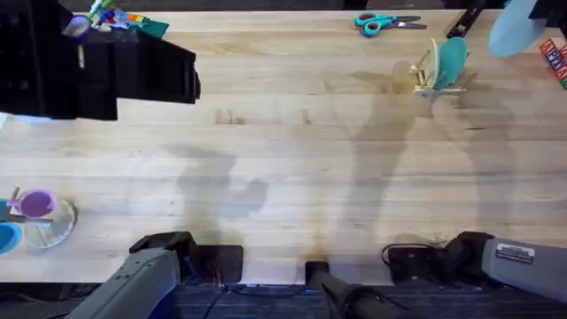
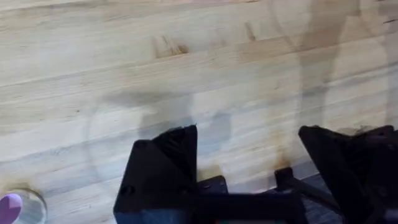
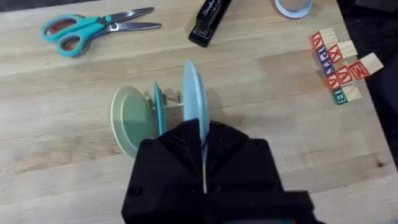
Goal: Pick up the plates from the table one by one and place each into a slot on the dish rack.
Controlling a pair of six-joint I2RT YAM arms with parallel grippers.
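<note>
We see the right gripper (image 3: 202, 155) pinching the light blue plate (image 3: 191, 93) upright over the dish rack (image 1: 436, 78), upper right; the left gripper (image 2: 249, 162) is spread.

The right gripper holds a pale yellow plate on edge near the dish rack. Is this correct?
Not quite: the plate in the right gripper is the light blue plate, held on edge near the dish rack. The pale yellow plate already stands in the rack. The right wrist view shows this.

dish rack (image 1: 436, 78) far right | teal plate (image 1: 452, 60) slotted upright
</note>
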